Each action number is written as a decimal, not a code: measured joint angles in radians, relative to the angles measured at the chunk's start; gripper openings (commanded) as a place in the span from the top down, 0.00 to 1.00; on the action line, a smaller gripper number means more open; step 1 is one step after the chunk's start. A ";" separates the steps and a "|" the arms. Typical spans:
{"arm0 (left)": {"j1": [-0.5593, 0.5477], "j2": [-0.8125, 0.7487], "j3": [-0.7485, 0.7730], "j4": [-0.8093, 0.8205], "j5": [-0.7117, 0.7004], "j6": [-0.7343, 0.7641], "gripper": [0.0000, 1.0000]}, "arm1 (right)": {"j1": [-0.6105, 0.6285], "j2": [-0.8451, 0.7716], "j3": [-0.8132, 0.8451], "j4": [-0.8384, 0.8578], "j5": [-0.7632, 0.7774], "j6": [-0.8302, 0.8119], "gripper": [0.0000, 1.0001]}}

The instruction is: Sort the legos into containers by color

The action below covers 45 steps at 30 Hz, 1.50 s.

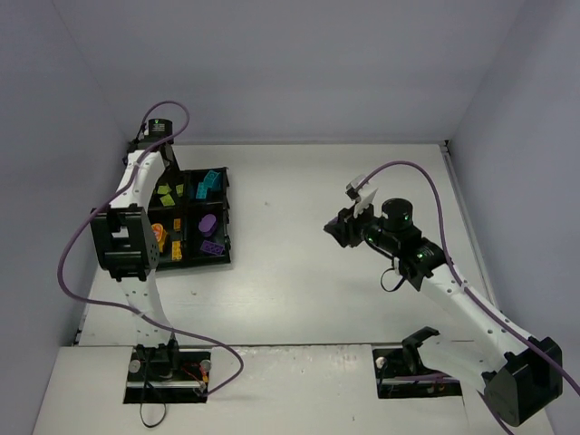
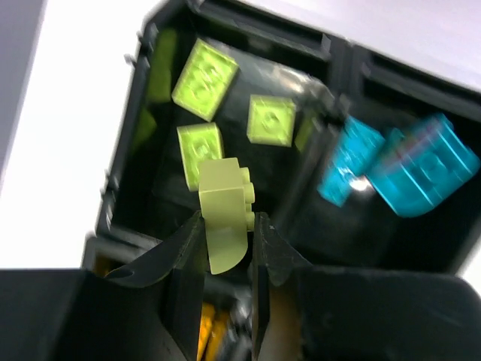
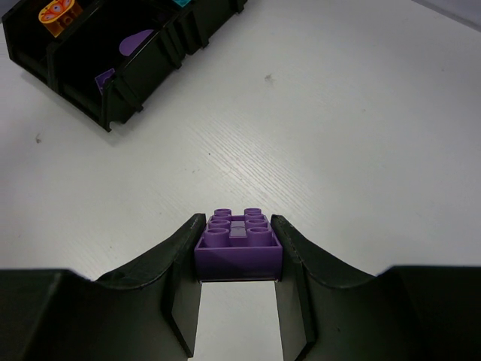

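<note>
My left gripper (image 2: pixel 225 226) is shut on a yellow-green brick (image 2: pixel 224 203) and holds it above the tray's far-left compartment, where three more yellow-green bricks (image 2: pixel 204 78) lie. Cyan bricks (image 2: pixel 421 169) lie in the compartment to the right. In the top view this gripper (image 1: pixel 166 172) hangs over the black tray (image 1: pixel 226 216). My right gripper (image 3: pixel 239 226) is shut on a purple brick (image 3: pixel 239 248) above the bare table, right of the tray (image 3: pixel 113 113). In the top view the right gripper (image 1: pixel 343 228) is mid-table. Orange bricks (image 1: pixel 166 240) and purple pieces (image 1: pixel 210 234) fill the near compartments.
The white table (image 1: pixel 299 272) is enclosed by grey walls at the left, back and right. A purple cable (image 1: pixel 68 263) loops beside the left arm and another (image 1: pixel 426 181) arcs over the right arm. The left arm's elbow (image 1: pixel 122 240) stands at the tray's left edge.
</note>
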<state>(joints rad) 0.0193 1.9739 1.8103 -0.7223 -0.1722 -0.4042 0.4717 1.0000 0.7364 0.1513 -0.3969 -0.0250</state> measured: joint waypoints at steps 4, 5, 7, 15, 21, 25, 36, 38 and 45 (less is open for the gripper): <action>0.037 0.083 0.061 0.014 0.003 0.035 0.77 | 0.000 0.013 0.003 0.000 -0.033 -0.010 0.99; 0.043 0.095 0.070 0.014 0.003 0.042 0.69 | 0.000 0.021 0.006 0.000 -0.040 -0.013 0.99; 0.048 0.113 0.091 0.013 0.004 0.055 0.60 | 0.000 0.047 0.017 -0.003 -0.053 -0.022 0.99; 0.046 0.101 0.106 0.016 0.061 0.076 0.29 | 0.028 0.229 0.145 -0.003 -0.106 -0.060 0.99; 0.041 -0.037 0.021 0.027 0.125 0.059 0.28 | 0.116 0.416 0.310 0.015 -0.148 -0.111 0.98; 0.032 -0.221 -0.112 0.039 0.158 0.021 0.27 | 0.182 0.561 0.436 0.032 -0.179 -0.156 0.97; 0.026 -0.701 -0.362 -0.025 0.114 -0.027 0.19 | 0.339 0.977 0.798 0.053 -0.237 -0.259 0.94; 0.026 -0.763 -0.375 -0.045 0.115 -0.031 0.20 | 0.361 1.041 0.854 0.054 -0.238 -0.270 0.92; 0.026 -0.951 -0.436 -0.094 0.151 -0.053 0.20 | 0.415 1.221 1.027 0.066 -0.209 -0.283 0.75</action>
<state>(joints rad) 0.0448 1.0233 1.3743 -0.8162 -0.0216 -0.4576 0.8867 2.2208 1.7630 0.2169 -0.6060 -0.3077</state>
